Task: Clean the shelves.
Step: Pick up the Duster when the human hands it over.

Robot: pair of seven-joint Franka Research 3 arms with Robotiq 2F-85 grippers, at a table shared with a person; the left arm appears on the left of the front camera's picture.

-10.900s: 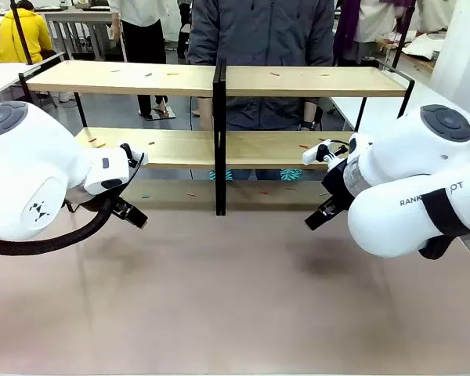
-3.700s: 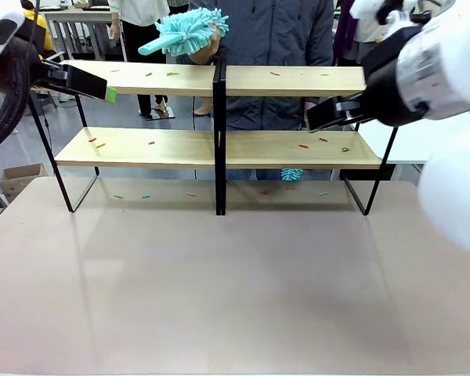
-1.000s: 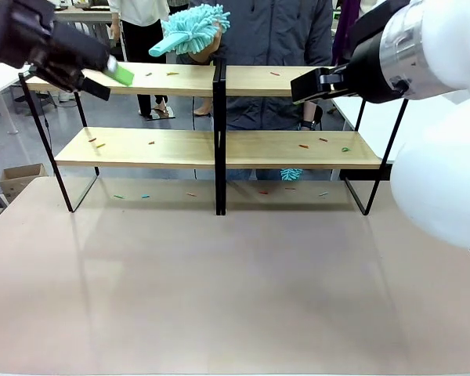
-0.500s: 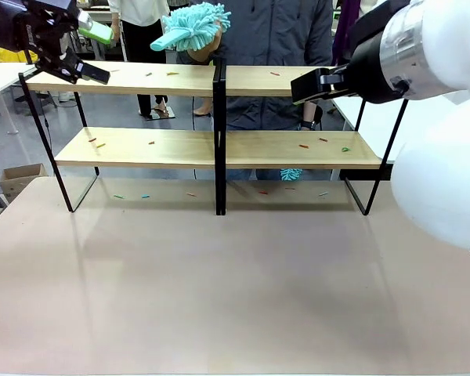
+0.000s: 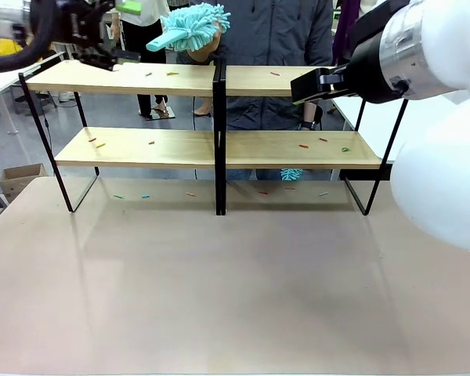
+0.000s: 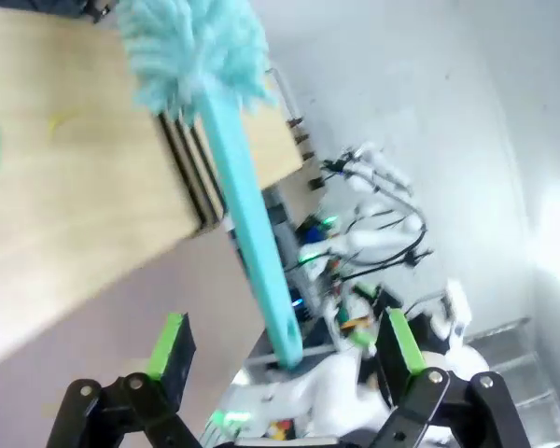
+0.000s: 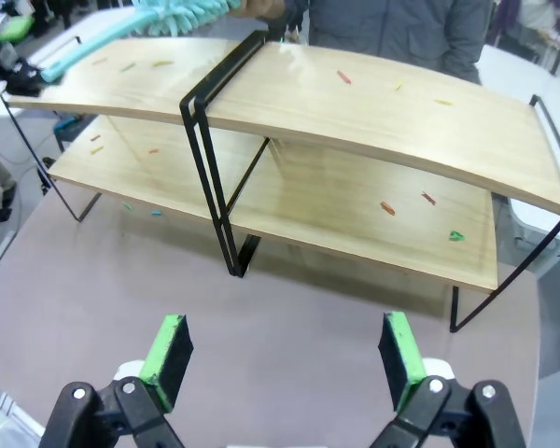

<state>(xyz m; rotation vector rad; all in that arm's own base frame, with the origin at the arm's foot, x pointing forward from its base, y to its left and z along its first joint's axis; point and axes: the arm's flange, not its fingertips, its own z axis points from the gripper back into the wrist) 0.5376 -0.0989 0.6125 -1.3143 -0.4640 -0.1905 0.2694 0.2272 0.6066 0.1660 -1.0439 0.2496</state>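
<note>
The left gripper (image 6: 287, 347) stands with its jaws wide apart. In its wrist view the tip of the duster (image 6: 247, 215) handle lies in the gap between the green pads (image 6: 171, 343), with clear space on both sides. From there the teal handle runs up to a fluffy head over a wood board. In the front view this gripper is high at the left, above the left end of the top board. The duster is just to its right, held by a person's hand (image 5: 211, 45) from the far side.

The right gripper (image 7: 285, 362) is also spread wide and grips nothing. In the front view it sits level with the top board's right half, on the robot's side of it.

The shelves (image 5: 298, 149) stand across the far part of the table (image 5: 235, 298), with two boards on either side of the black central upright. Small coloured scraps (image 7: 386, 207) lie on all four boards, and a few lie on the table under the lower tier.
</note>
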